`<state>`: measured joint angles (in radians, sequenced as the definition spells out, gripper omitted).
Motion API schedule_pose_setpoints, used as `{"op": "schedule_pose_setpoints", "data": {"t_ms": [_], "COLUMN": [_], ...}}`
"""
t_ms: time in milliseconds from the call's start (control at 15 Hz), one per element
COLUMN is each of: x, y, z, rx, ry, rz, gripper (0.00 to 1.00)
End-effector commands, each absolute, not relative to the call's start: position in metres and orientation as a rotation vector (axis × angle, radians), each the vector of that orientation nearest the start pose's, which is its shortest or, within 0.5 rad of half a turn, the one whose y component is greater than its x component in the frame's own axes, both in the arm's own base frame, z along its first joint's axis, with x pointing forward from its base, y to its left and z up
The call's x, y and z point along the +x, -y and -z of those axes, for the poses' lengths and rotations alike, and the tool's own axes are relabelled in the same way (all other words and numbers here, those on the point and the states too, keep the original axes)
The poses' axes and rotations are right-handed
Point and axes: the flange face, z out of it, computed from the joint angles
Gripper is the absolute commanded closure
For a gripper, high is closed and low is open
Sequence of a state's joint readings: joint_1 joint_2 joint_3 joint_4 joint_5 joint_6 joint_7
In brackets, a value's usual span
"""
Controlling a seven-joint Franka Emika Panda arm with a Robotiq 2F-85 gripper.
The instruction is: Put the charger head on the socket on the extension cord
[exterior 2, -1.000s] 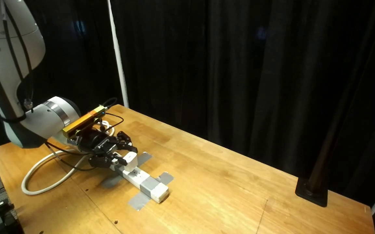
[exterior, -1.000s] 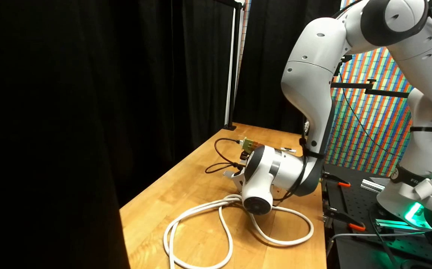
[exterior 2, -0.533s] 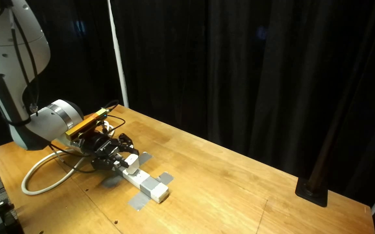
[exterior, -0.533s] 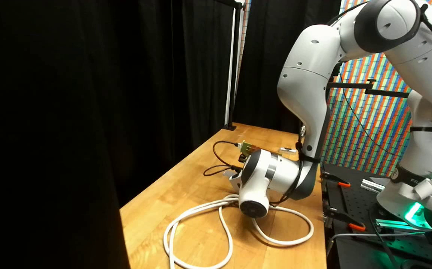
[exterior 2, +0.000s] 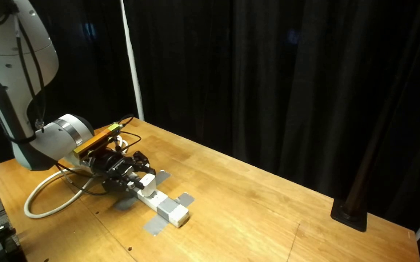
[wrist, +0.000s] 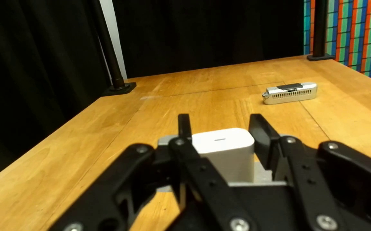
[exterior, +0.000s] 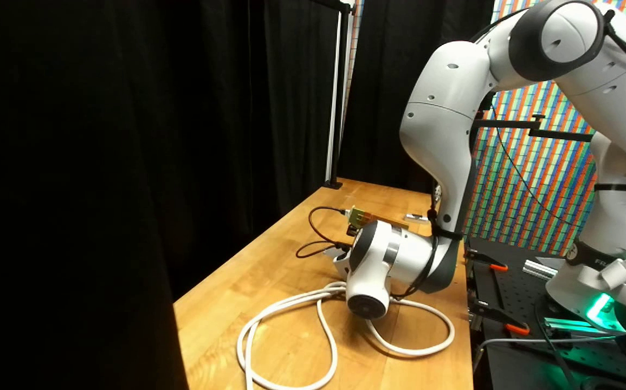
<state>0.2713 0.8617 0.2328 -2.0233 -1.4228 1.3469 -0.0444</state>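
The charger head is a white cube held upright between the finger pads of my gripper. In the wrist view the gripper has its fingers on both sides of the charger head. The extension cord's narrow white block is taped to the table. The charger head stands right over its socket face; its lower end meets the block in the picture, but I cannot tell whether it touches or is plugged in. Its prongs are hidden. The extension cord's white cable lies in loops.
Grey tape strips cross the block onto the wooden table. A small white device with a dark top lies farther along the table. A black post base stands near the edge by the black curtain.
The arm and gripper have moved slightly down, carrying the charger head closer to the block. The socket holes that showed under it a second ago are now mostly covered. The block has not moved.
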Motion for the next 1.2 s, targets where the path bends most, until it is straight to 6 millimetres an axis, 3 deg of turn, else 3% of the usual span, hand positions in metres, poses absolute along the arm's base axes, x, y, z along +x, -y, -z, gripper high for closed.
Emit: {"op": "schedule_pose_setpoints", "data": {"t_ms": [0, 1133], "x": [0.464, 0.475], "y": [-0.125, -0.121], "z": [-0.048, -0.035], "rx": [1.141, 1.166], "ry": [-1.132, -1.108], "rz": [0.929, 0.940], "gripper": [0.77, 0.77]}}
